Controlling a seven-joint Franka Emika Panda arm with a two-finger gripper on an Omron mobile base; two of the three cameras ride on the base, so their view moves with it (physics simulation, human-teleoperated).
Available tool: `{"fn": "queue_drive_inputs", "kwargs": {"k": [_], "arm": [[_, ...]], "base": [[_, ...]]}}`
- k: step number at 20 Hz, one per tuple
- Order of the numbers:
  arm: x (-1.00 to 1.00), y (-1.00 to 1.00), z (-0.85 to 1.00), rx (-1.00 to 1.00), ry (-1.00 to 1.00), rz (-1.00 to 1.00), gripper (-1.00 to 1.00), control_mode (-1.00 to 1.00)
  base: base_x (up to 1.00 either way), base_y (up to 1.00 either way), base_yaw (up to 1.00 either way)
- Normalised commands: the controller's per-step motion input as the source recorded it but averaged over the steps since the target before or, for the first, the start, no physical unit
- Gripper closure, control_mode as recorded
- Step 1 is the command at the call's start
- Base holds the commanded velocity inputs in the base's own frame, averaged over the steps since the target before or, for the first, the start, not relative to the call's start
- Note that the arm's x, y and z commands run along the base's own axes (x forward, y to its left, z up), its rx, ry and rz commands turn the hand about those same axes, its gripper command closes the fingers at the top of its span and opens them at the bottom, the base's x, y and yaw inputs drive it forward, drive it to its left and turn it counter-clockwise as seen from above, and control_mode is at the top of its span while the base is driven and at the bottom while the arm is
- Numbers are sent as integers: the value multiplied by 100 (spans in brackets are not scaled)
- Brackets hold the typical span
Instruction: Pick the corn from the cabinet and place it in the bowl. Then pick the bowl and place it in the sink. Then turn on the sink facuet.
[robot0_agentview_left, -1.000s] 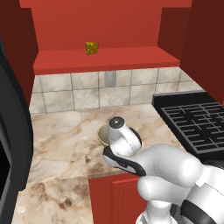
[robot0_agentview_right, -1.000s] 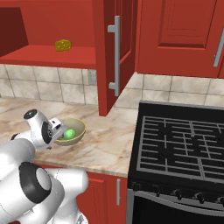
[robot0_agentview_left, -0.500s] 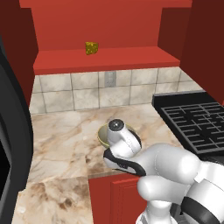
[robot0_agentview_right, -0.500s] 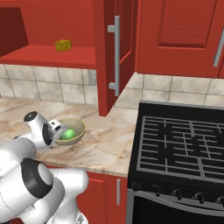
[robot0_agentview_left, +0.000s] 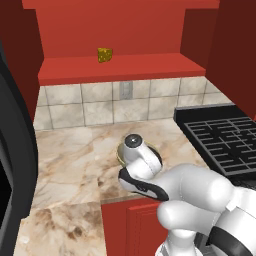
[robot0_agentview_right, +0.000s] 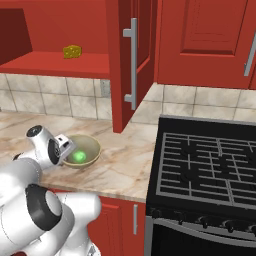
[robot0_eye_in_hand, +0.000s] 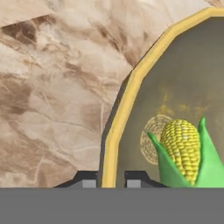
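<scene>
Between the gripper (robot0_eye_in_hand: 104, 184) fingertips stood the bowl (robot0_eye_in_hand: 183, 87) rim, jaws narrowly parted, not visibly clamped. Corn (robot0_eye_in_hand: 186, 151) lay inside, right of them. Closing squarely should secure a level lift.

Green-husked corn (robot0_eye_in_hand: 187, 151) lying inside olive yellow-rimmed bowl (robot0_agentview_right: 92, 145) on counter
</scene>
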Motion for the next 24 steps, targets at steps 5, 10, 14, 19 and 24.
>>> {"fn": "queue_drive_inputs", "kwargs": {"k": [5, 10, 14, 19, 24], "arm": [[-36, -16, 80, 0, -1, 8, 100, -100], [-49, -19, 77, 0, 0, 16, 100, -100], [-47, -13, 56, -2, 0, 25, 100, -100], [-56, -5, 46, -10, 0, 29, 100, -100], [-39, -17, 40, -12, 0, 19, 100, -100]], "base": [[0, 0, 0], [0, 0, 0], [0, 0, 0], [0, 0, 0], [0, 0, 0]]}}
